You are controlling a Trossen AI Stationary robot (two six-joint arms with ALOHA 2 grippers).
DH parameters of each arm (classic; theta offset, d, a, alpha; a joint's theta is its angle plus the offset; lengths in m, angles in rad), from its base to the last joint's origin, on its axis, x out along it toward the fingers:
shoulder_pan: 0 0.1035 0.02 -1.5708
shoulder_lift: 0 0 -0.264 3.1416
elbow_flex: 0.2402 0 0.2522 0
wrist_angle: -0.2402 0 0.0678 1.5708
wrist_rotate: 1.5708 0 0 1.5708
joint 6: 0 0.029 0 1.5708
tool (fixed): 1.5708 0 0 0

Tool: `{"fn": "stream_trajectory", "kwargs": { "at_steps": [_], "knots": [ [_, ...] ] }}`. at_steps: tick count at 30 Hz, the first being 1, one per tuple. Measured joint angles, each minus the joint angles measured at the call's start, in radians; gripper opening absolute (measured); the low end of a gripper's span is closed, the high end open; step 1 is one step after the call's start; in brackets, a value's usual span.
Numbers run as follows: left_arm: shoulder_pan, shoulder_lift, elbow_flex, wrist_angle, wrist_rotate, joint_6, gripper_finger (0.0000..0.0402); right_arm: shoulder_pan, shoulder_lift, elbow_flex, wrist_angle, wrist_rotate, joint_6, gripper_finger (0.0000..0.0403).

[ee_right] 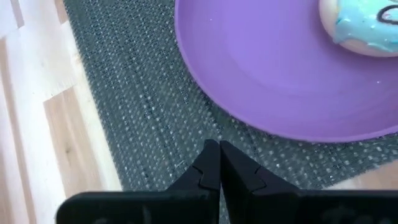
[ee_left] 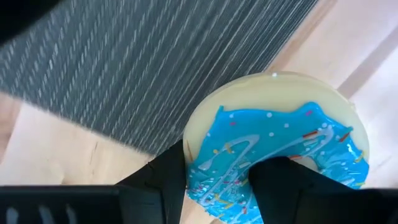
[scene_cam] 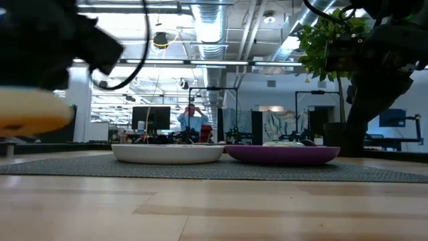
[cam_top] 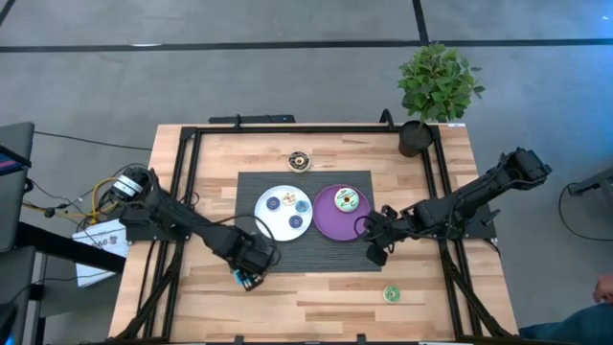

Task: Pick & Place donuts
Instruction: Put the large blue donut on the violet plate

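My left gripper (cam_top: 251, 271) hovers over the bare wood near the mat's near-left corner, shut on a blue-iced donut (ee_left: 273, 130) with sprinkles and a tan underside (scene_cam: 30, 110). My right gripper (cam_top: 374, 251) is shut and empty, low over the mat (ee_right: 143, 112) just near-right of the purple plate (cam_top: 321, 222). One pale-blue-iced donut (ee_right: 360, 28) lies on that plate. Other small donuts (cam_top: 289, 199) lie on the white plate (cam_top: 261, 206). A brown donut (cam_top: 300, 161) sits on the wood beyond the mat. A green one (cam_top: 391, 293) lies near the table's near edge. My left gripper holds the blue donut by one side of its ring (ee_left: 214, 158). One finger (ee_left: 283, 183) goes through the hole and the other finger (ee_left: 169, 177) sits outside the rim. The fingers come from above. The donut is lifted clear of the table, lying roughly flat.
The dark woven mat (cam_top: 251, 182) lies at the table's middle and carries both plates side by side (scene_cam: 167, 152) (scene_cam: 281, 155). A potted plant (cam_top: 417, 137) stands at the far-right corner. Black frame rails (cam_top: 187, 163) run along the table's sides. Bare wood stretches along the near edge.
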Motion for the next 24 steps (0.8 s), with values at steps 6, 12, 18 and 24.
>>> {"fn": "stream_trajectory", "kwargs": {
  "at_steps": [6, 12, 18, 24],
  "knots": [
    [0.076, 0.0, 0.1, 0.0, 0.006, 0.049, 0.0151, 0.056, -0.003, 0.0, -0.013, -0.034, 0.0, 0.0001],
    [0.15, -0.001, 0.221, 0.006, -0.047, 0.136, 0.0151, 0.145, -0.097, 0.0, -0.038, 0.073, -0.027, 0.0],
    [0.236, -0.002, 0.32, 0.033, -0.129, 0.22, 0.0151, 0.235, -0.31, 0.0, -0.115, 0.257, -0.076, 0.0],
    [0.328, 0.064, 0.365, 0.141, -0.105, 0.281, 0.0151, 0.247, -0.589, 0.0, -0.27, 0.248, -0.149, 0.0]
  ]
}}
